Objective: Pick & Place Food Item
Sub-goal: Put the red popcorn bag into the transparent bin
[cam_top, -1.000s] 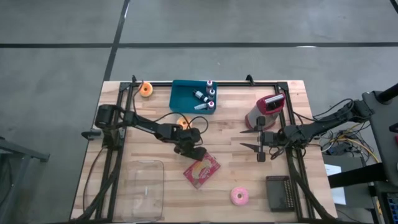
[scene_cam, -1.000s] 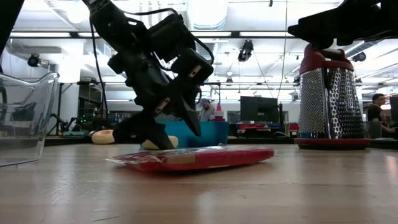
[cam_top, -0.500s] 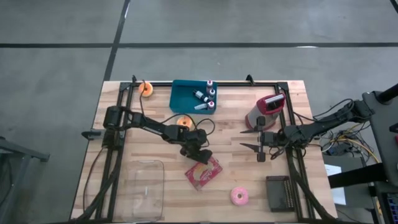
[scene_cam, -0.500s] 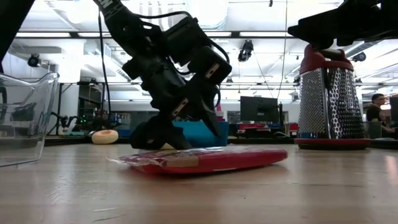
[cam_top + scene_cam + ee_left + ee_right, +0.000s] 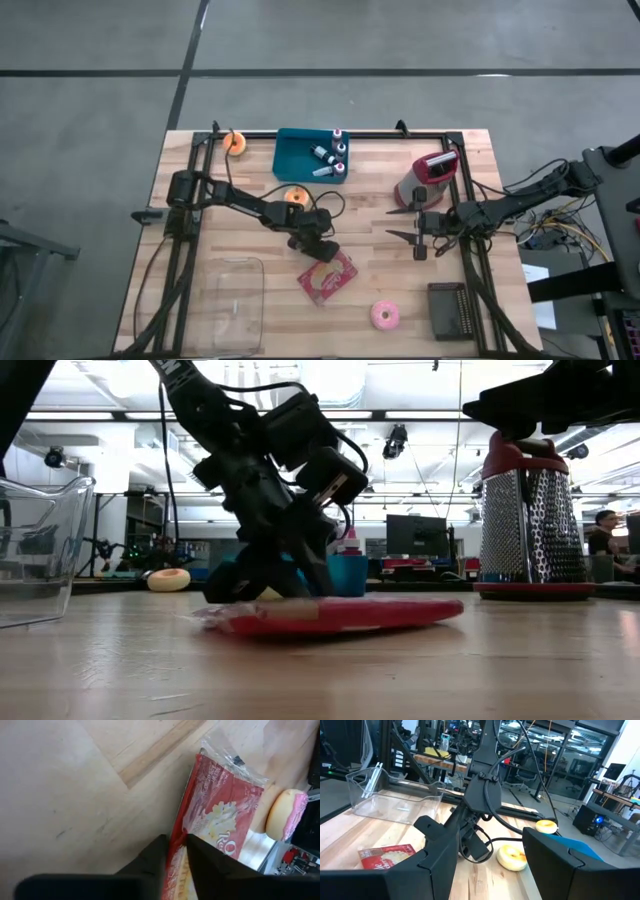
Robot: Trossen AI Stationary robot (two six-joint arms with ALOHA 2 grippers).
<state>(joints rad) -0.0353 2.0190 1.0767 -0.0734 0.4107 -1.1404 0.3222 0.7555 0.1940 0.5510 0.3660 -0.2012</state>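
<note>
- Left gripper [image 5: 326,254] has moved toward frame centre since the first frame, and its jaws, spread before, now close on the far edge of the red snack packet [image 5: 326,276]; left wrist view shows both dark fingers [image 5: 155,856] closing on the packet's [image 5: 215,820] edge.
- Packet lies flat on the table [image 5: 400,300], just below centre of the high view; in the low view it [image 5: 340,615] sits mid-frame on the wood with the gripper [image 5: 300,575] pressing down at its left end.
- Right gripper [image 5: 400,224] hangs right of centre, jaws spread, holding nothing, beside the red-topped grater [image 5: 425,178].
- Clear plastic container [image 5: 232,303] at lower left of the high view, well apart from the packet.
- Pink donut [image 5: 385,316] lower centre-right, near the packet but not touching.
- Teal tray [image 5: 300,155] with small bottles at top centre.
- Orange donut [image 5: 235,143] at upper left of the table.
- Another orange donut [image 5: 294,196] just above the left arm.
- Dark grid block [image 5: 452,310] at lower right.
</note>
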